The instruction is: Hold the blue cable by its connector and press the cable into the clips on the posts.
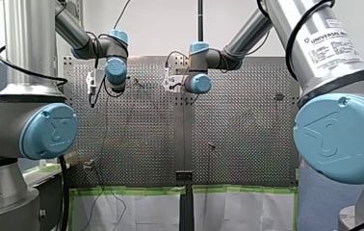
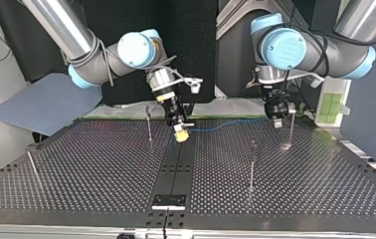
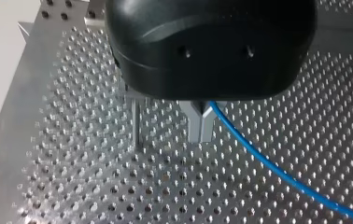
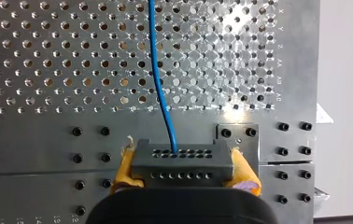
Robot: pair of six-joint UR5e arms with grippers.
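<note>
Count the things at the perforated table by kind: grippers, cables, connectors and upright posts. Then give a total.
grippers: 2, my left gripper and my right gripper
blue cable: 1
connector: 1
posts: 4
total: 8

The blue cable [image 4: 156, 74] leaves a dark grey connector [image 4: 181, 161] dotted with two rows of holes, between yellow pads [image 4: 124, 166]. The table [image 4: 48, 135] beneath is silver, perforated except for plain strips down the middle and along the edges.
</note>
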